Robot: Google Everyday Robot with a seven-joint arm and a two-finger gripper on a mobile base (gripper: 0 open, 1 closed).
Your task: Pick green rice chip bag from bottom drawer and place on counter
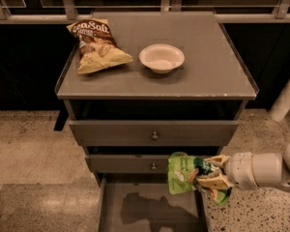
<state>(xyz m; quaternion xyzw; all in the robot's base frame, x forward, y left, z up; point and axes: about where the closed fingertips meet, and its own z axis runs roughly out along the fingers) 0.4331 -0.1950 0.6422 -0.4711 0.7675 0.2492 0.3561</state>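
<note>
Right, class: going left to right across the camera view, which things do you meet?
Sea Salt chip bag → white bowl → green rice chip bag → gripper, clamped on that bag above the open bottom drawer.

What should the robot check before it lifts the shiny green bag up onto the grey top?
1. Gripper, right of the open drawer, shut on the small shiny green rice chip bag: ok.
2. Bag lifted off the floor of the deep grey bottom drawer, shadow beneath: ok.
3. Bare spot on the flat grey counter, right of the white round bowl: ok.
4. Brown-and-yellow Sea Salt bag far left, out of the way: ok.
5. Grip firm enough for the lift: cannot tell.
</note>
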